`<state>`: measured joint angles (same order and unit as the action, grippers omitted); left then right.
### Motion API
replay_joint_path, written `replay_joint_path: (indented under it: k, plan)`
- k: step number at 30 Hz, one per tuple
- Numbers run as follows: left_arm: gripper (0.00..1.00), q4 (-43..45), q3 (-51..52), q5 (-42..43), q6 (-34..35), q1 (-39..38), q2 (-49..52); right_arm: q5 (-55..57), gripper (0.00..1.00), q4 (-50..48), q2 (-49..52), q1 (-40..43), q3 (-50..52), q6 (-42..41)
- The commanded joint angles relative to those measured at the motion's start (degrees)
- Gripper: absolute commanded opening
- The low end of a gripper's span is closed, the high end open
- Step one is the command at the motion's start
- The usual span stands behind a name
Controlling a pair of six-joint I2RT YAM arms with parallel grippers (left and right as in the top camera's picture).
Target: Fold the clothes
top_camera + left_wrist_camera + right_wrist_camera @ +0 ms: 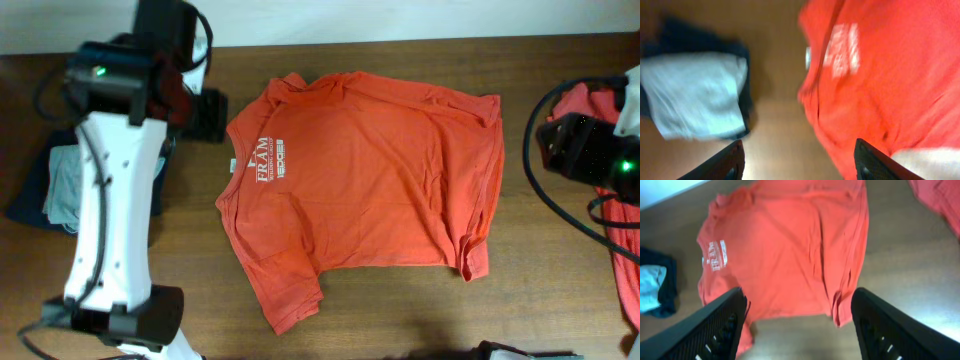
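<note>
At the tabletop's middle: one orange-red T-shirt (360, 190) lies spread flat, front up, collar toward the left arm and hem toward the right arm, with its white FRAM logo (265, 172) showing.
Folds so far: only the far sleeve, folded in. Only the near sleeve is spread out and the body is a single layer.
Rough spots: the hem's near right corner is bunched and rucked, and light wrinkles run across the chest.
Right edge of the tabletop (400, 310): a second orange-red garment (620, 250) lies crumpled, partly under the right arm and unfolded.
Left edge: a folded navy and pale grey pile (55, 185) sits beside the left arm, well apart from the shirt.
Left hand (797, 165): released, fingers spread wide with nothing between them, over the collar-side edge of the shirt.
Right hand (800, 325): released and empty, held above the hem side.
Progress: I judge the shirt laid out, with the folding just begun.
Left to do: every other fold on this shirt, then the crumpled one.
</note>
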<state>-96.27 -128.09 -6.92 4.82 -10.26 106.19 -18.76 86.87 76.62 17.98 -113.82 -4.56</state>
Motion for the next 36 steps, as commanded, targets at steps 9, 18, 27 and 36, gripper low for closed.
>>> replay_joint_path:
  k: [9, 18, 27, 36]
  plan:
    - [0.80, 17.9, 52.7, 14.5, 2.9, 4.4, -22.7, 0.3, 0.70, 5.3, 0.0, 0.0, 3.1, -0.2]
    - [0.81, 40.8, 85.7, 28.2, 7.5, 4.4, -26.6, 1.6, 0.70, -4.5, 0.7, 0.0, 29.0, -0.4]
    - [0.67, 51.2, 90.9, 31.1, 10.5, 4.4, -21.9, 1.6, 0.70, -12.5, 0.7, 0.0, 40.5, -0.4]
    - [0.46, 56.7, 90.9, 29.4, 13.7, 4.3, -15.3, 1.6, 0.70, -13.5, 0.7, 0.0, 40.5, -0.4]
